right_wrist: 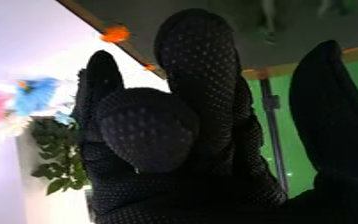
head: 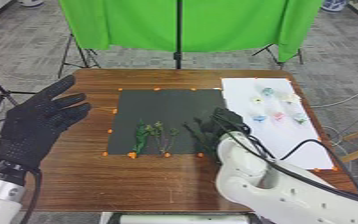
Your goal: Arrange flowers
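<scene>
A: Where are the flowers to be found?
B: Small artificial flower heads in pink (head: pixel 278 118), blue (head: pixel 259 118), white and pale yellow (head: pixel 257 100) are spread on a long white sheet (head: pixel 304 145), by the right edge of the brown wooden counter (head: pixel 69 185). 3 are set nearer the far right corner, and 3 are lined up closer to the near edge.
A: And the greenery?
B: Slender green leafy stems (head: pixel 141 137) are laid on the flat dark grey mat (head: pixel 171 107), left of the sheet, in the half nearer the counter's near edge. They are pointed roughly from the near edge to the far edge. Small orange markers (head: pixel 132 155) are dotted around the mat.
A: How is the right robot hand (head: pixel 229 120) placed?
B: It is held over the border between mat and sheet, beside the rightmost stems. Its fingers are seen partly straight, partly bent, with the thumb set well apart. Nothing is seen in its grasp; whether the stems are touched cannot be told.
A: The left robot hand (head: pixel 40 120)?
B: That is held open and empty by the counter's left edge, fingers spread and pointed towards the right.
A: Beyond the counter?
B: A bright green cloth (head: pixel 122 30) is hung past the far edge.
</scene>
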Robot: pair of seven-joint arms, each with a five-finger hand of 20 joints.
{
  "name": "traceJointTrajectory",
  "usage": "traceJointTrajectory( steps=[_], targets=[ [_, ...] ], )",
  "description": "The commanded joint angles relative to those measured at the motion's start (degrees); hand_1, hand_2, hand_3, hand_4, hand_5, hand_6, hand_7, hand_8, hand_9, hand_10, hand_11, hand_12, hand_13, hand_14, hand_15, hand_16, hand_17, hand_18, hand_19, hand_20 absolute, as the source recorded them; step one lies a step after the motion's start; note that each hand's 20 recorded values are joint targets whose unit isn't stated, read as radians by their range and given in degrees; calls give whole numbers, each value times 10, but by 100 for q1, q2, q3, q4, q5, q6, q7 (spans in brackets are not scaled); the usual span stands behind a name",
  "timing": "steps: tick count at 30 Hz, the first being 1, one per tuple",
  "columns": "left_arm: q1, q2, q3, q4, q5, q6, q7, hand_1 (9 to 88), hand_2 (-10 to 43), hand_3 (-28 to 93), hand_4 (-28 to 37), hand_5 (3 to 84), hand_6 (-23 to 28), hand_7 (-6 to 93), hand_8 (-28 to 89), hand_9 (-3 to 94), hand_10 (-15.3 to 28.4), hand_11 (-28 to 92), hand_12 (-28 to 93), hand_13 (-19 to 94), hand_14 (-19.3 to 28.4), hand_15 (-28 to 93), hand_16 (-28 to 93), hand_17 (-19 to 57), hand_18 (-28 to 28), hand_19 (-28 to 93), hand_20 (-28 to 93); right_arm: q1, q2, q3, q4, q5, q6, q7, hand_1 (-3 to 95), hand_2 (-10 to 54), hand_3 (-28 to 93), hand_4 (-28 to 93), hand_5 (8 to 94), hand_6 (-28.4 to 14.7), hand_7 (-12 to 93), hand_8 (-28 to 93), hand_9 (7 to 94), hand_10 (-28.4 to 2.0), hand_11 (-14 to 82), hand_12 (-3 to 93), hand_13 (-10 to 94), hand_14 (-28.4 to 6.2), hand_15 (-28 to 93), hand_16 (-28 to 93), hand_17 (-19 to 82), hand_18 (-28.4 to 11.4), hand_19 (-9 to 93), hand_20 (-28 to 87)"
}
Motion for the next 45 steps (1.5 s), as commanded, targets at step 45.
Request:
traceJointTrajectory(
  steps=[45],
  targets=[
    [69,-140,-24,-134,1,179,-133,235,87,753,-248,309,78,157,-105,285,216,284,112,204,284,502,-93,-99,275,596,149,-800,1108,1547,-671,-186,518,-451,301,-1,710,-201,652,-61,96,-103,870,-167,228,160,851,-114,576,166,384,-264,874,-88]
  ],
)
